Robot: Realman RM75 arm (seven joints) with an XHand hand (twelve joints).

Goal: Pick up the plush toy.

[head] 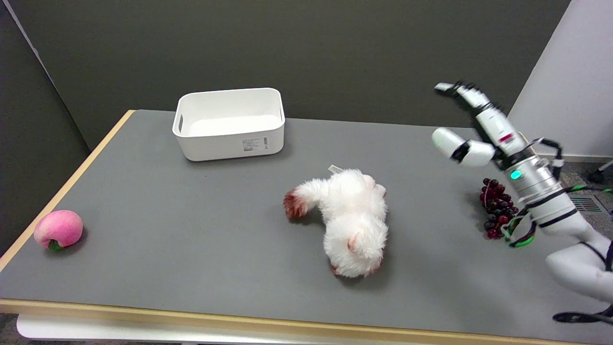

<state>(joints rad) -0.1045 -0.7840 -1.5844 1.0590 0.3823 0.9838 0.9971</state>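
A white storage bin [230, 123] is sitting toward the far side of the grey table [167, 215], and a small label on its near wall is showing a barcode and lines of print (too small to read). The plush toy [347, 218], white and fluffy with reddish-brown tips, is lying on the table nearer the camera than the bin and to the bin's right, well apart from it. A small white tag is sticking out at its far edge, with no writing that can be made out. Its long axis is running from far to near, the round head end pointing toward the table's near edge, while one reddish-tipped limb is reaching out to the left.

The right hand [471, 132] is hovering in the air to the right of the plush toy and well apart from it, fingers spread wide and holding nothing. Below its wrist a bunch of dark grapes [497, 207] is lying to the right of the toy. A pink peach [58, 229] is resting far to the toy's left, by the table's left edge.
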